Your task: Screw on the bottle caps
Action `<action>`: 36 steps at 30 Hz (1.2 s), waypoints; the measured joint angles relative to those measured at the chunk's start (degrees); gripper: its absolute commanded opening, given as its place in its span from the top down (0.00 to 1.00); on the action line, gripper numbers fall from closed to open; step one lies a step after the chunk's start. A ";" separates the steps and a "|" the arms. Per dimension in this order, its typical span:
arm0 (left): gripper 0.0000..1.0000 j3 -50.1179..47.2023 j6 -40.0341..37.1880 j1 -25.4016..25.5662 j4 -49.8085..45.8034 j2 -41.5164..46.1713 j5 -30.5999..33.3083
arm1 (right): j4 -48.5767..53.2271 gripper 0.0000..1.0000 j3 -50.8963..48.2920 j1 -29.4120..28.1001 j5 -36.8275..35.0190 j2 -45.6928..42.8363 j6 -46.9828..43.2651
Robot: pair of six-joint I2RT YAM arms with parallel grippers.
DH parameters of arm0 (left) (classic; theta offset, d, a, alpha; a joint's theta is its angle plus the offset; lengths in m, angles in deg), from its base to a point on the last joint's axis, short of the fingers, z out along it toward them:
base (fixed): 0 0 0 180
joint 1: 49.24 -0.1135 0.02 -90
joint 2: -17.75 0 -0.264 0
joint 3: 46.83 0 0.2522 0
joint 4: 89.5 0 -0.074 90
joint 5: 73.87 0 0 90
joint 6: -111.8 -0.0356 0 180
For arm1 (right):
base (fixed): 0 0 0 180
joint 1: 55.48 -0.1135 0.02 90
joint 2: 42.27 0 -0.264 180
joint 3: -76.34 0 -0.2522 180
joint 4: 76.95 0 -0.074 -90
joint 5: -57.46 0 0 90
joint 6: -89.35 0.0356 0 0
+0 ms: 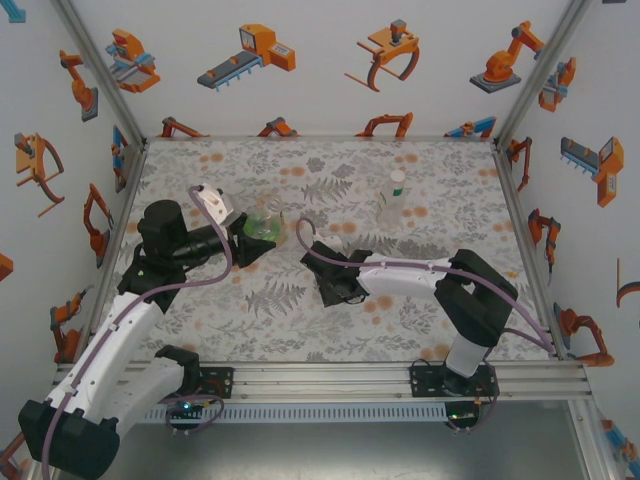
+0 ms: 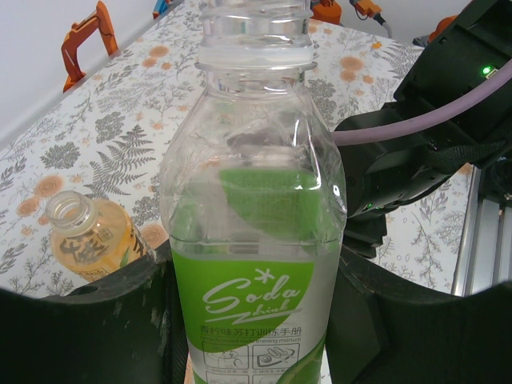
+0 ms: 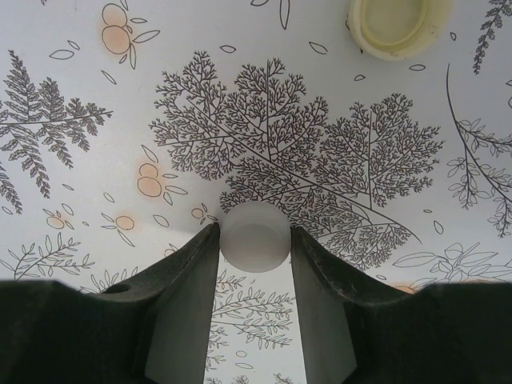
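Right wrist view has the right tool [image 3: 254,250] pinching a white cap [image 3: 254,236] down at the surface [image 3: 96,200], with a pale yellow cap [image 3: 398,24] lying open-side-up beyond. Left wrist view adds the left tool [image 2: 256,328] clamped on the uncapped soda bottle [image 2: 256,200], left of the surface's middle. Next, likely: carry the cap over and seat it squarely on the threads.

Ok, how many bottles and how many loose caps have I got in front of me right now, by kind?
Clear plastic bottles: 3 (green-label soda bottle, amber-drink bottle, slim clear bottle)
Loose round plastic caps: 2 (white cap, pale yellow cap)
Total: 5
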 measured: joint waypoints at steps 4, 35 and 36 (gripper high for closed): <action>0.91 0.00 0.00 -0.02 0.00 0.00 0.00 | -0.02 0.61 0.02 0.00 0.04 0.00 0.00; 1.00 2.89 -5.40 4.35 -9.35 -3.32 0.04 | 3.08 0.76 -1.97 5.79 7.48 -28.50 -10.54; 1.00 3.06 -6.05 4.90 -10.10 -3.32 0.02 | 2.64 0.77 -2.16 5.90 8.17 -30.38 -11.85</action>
